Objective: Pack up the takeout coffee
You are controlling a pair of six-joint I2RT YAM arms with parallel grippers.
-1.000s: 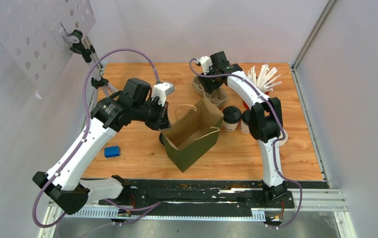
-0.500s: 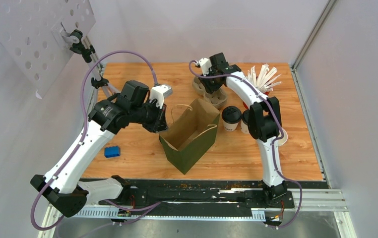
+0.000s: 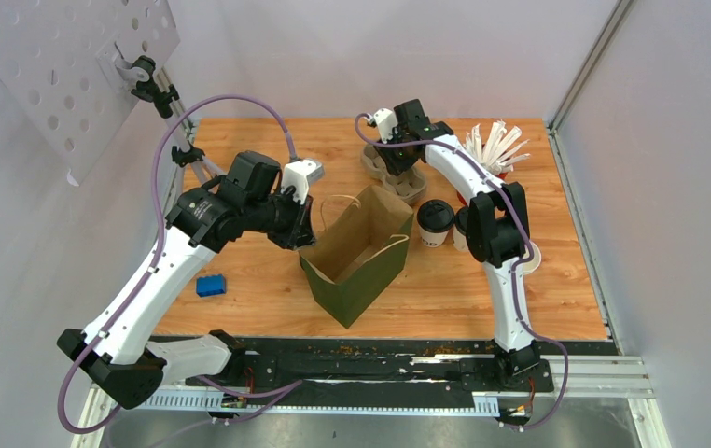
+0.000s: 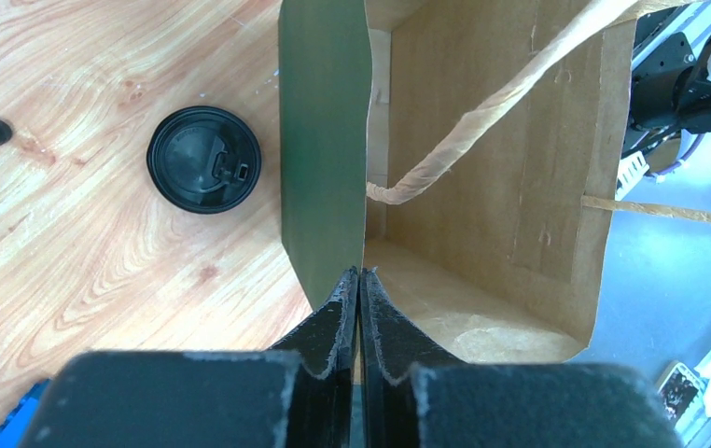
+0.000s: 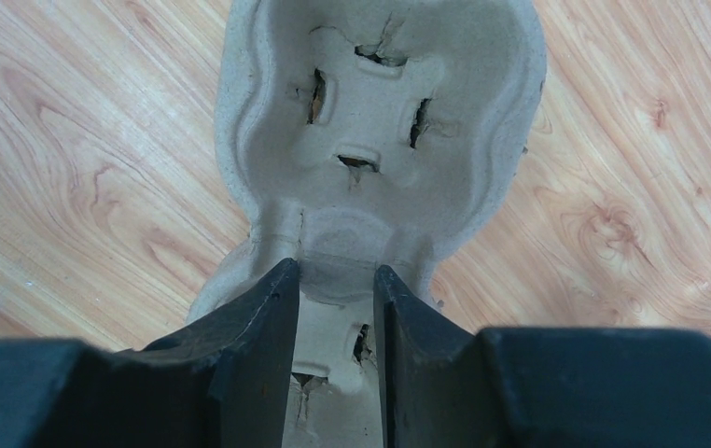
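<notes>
Two white takeout coffee cups with black lids stand right of the bag: one (image 3: 435, 222) in plain sight, the other (image 3: 462, 230) half hidden behind my right arm. A green paper bag (image 3: 356, 254) stands open mid-table. My left gripper (image 3: 307, 229) (image 4: 359, 273) is shut on the bag's left rim (image 4: 326, 140), the wall pinched between its fingertips. At the back, my right gripper (image 3: 400, 175) (image 5: 336, 271) straddles the middle ridge of the grey pulp cup carrier (image 5: 380, 121), its fingers pressed against both sides of the ridge.
A round black lid (image 4: 204, 159) lies on the wood just left of the bag; what sits under it is hidden. A red cup of white stirrers (image 3: 494, 147) stands back right. A blue block (image 3: 210, 285) lies front left, and a perforated white panel (image 3: 62, 65) hangs back left.
The bag, tipped a second ago, has shifted slightly left with my left gripper and stands straighter. My right jaws have narrowed onto the carrier's ridge.
</notes>
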